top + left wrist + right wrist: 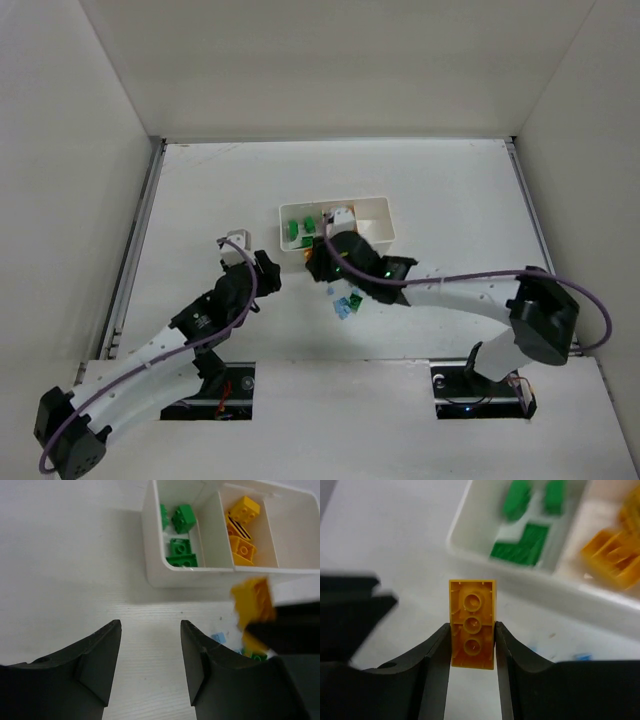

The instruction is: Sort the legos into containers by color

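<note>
Nearest the right wrist lens: right gripper (472,630), jaws closed to a narrow gap on a yellow-orange brick (472,625), gripped by its long sides, roughly upright, hollow underside with three round tubes turned toward the lens. Carried clear of the table (65,555), just short of the near wall of the white tray (152,575) and, judged from the left wrist view, close to the middle compartment (265,535). At the left gripper (150,650): jaws wide apart, nothing between them, poised over bare surface on the near-left side of the tray. Progress, judged from the contents: left compartment (210,535) holding about four green bricks (182,552); middle compartment holding several yellow-orange bricks (243,547); right compartment (295,535) showing only white floor in its visible part. Outstanding: release of the held brick into the middle compartment, then pickup of the small cluster lying on the table beside the right gripper, made up of at least one pale blue piece (218,638) and one green piece (257,656), exact count not readable. Probably past the halfway mark, with green and yellow-orange nearly complete and blue not yet begun as far as can be seen.
</note>
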Motion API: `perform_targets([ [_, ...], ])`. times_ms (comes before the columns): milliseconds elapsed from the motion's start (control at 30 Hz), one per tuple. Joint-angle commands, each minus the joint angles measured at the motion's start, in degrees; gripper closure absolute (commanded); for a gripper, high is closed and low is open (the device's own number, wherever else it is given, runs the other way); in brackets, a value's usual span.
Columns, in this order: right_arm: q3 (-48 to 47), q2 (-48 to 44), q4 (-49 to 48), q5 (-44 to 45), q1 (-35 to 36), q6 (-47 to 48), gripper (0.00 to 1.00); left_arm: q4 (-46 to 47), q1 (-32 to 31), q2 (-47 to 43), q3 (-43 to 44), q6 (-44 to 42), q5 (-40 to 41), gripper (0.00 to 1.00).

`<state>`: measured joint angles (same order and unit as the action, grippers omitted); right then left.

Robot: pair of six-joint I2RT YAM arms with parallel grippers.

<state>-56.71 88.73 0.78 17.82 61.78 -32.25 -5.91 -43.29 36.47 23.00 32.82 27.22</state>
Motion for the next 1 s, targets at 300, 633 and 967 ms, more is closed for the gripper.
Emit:
perform_targets([
  [300,-9.0,5.6,-1.9,0.6,-18.3,7.1,0.73,18.8,-17.1,16.3,1.5,-0.7,0.2,0.52],
  [633,-7.0,1.0,-3.0,2.2,-19.2,6.4,0.30,26.2,-24.4,31.3,9.1,-7.1,-1.0,0.46],
  [967,9.4,-15.3,-5.8,3.2,-24.0,1.3,0.63,27.2,-28.0,45.1,17.4,-13.8,-2.4,0.44],
])
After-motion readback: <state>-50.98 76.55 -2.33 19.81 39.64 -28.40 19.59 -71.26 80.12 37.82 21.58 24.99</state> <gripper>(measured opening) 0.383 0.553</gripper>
